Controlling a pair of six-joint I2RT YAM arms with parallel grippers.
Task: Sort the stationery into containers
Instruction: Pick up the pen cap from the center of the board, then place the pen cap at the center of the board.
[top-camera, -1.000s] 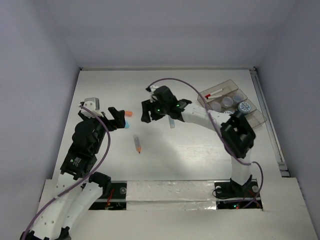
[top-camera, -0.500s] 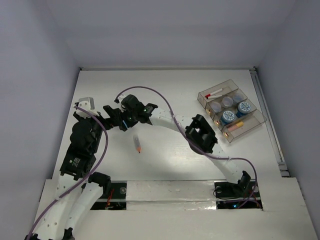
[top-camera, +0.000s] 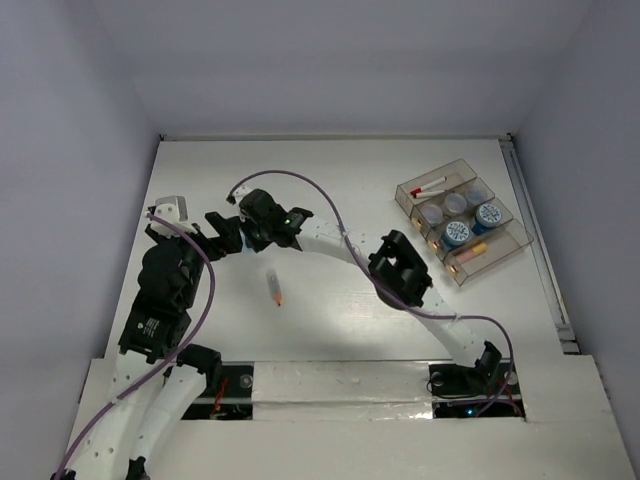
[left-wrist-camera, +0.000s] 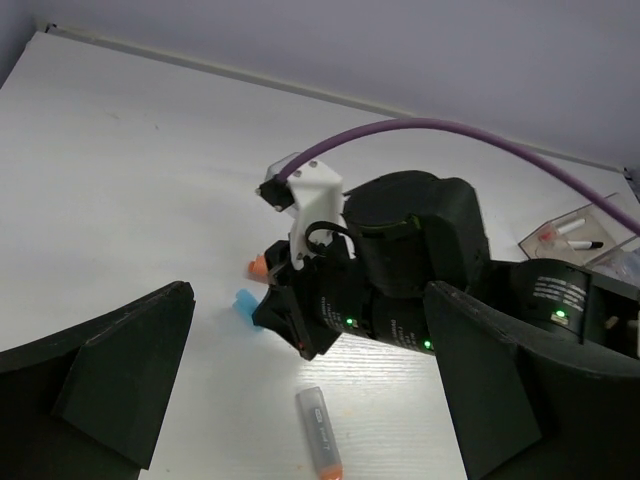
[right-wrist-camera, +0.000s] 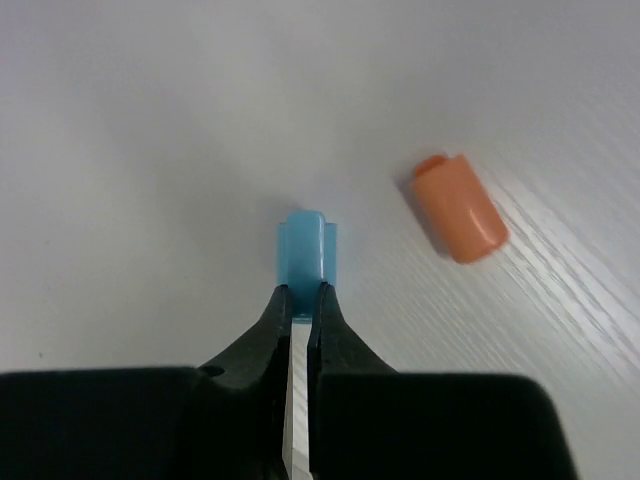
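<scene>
My right gripper (right-wrist-camera: 303, 292) is shut on a small light-blue piece (right-wrist-camera: 303, 248) that lies on the white table. An orange stub (right-wrist-camera: 460, 207) lies just beside it, apart from the fingers. From above, the right arm reaches across to the left side and its gripper (top-camera: 243, 235) hides the orange stub and part of the light-blue piece. My left gripper (left-wrist-camera: 310, 335) hangs open just to the left of it, holding nothing. A grey marker with an orange tip (top-camera: 274, 288) lies nearer the arms. The clear divided tray (top-camera: 431, 175) at the far right holds blue-lidded jars (top-camera: 488, 214), pale-lidded jars (top-camera: 432, 213), a red marker (top-camera: 430, 188) and an orange stick (top-camera: 470, 253).
White walls close in the table on the left, back and right. The right arm's purple cable (top-camera: 320, 200) arcs above the table between the tray and the left side. The two grippers are close together at the left.
The right arm swung from the table's middle to the left. In the last half second its jaws closed on the light-blue piece. The left arm barely moved.
</scene>
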